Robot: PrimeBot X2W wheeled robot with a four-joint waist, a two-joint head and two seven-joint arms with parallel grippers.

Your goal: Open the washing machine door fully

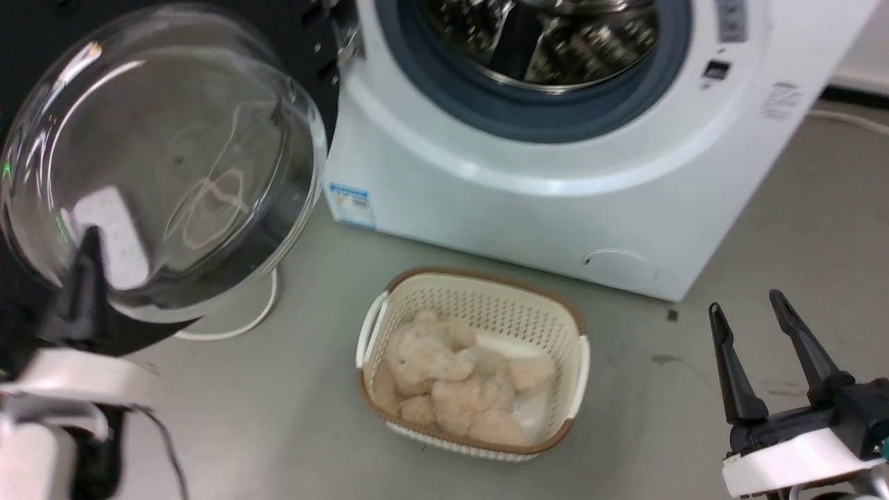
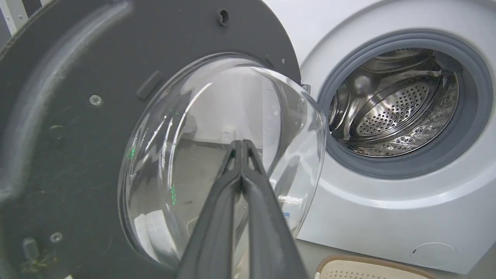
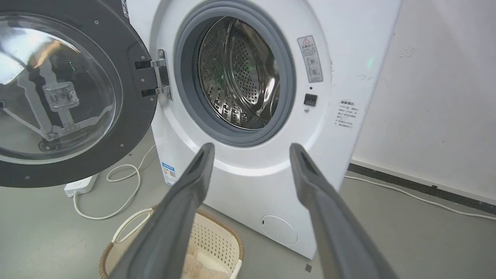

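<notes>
Closest in, left claw pinched shut, tips right at the bulging glass of the washing machine door, which hangs swung wide off its hinge beside the drum. Looks heavy, rigid, glass slick, so better to push the dark rim. Right claw spread wide, empty. Grey floor, laundry basket near the washer, cable trailing.

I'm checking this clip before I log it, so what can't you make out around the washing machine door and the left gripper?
- Whether the left gripper touches the washing machine door: left wrist view, shut fingers overlap it.
- Door's outer edge: head view, cut off at the left.
- The warning label wording: right wrist view, too small.
- Part of the basket: right wrist view, behind the right gripper.
</notes>
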